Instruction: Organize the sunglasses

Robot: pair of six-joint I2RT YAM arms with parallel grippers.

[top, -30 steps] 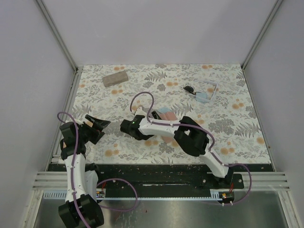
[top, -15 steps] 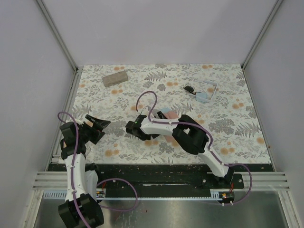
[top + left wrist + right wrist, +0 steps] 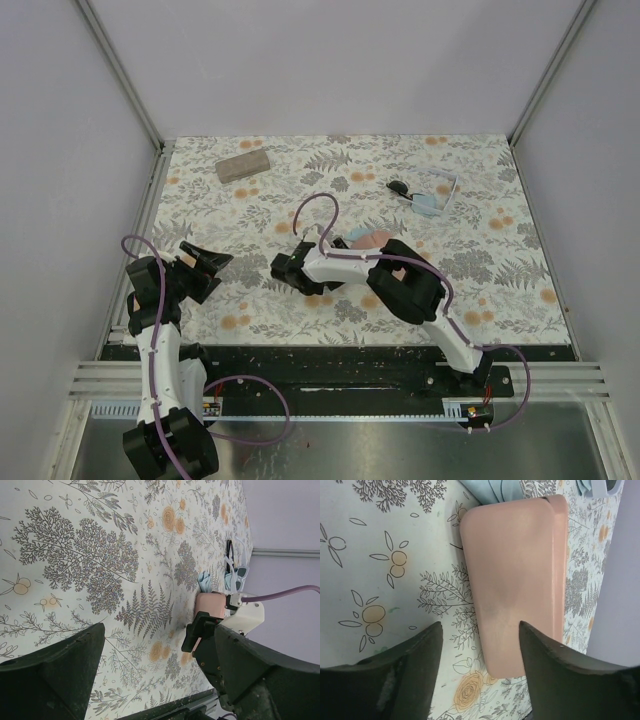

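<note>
The black-framed sunglasses [image 3: 399,188] and the white-framed sunglasses [image 3: 446,184] lie at the table's far right, away from both grippers. In the left wrist view they are small: the black pair [image 3: 229,555] and the white pair [image 3: 239,575]. My right gripper [image 3: 288,270] is open at mid-table. In its wrist view the open gripper [image 3: 480,626] has the near end of the pink case [image 3: 520,570] between its fingertips, not clamped. My left gripper [image 3: 212,256] is open and empty at the left, and so it shows in its own view [image 3: 159,630].
A tan case [image 3: 243,166] lies at the far left. A light blue cloth [image 3: 428,205] lies by the sunglasses; another [image 3: 495,490] lies under the pink case's [image 3: 370,238] far end. The right forearm stretches across mid-table. Walls close three sides.
My right gripper has shifted to the right across the table, and the pink case now shows further right with it. The left arm and the sunglasses have not moved.
</note>
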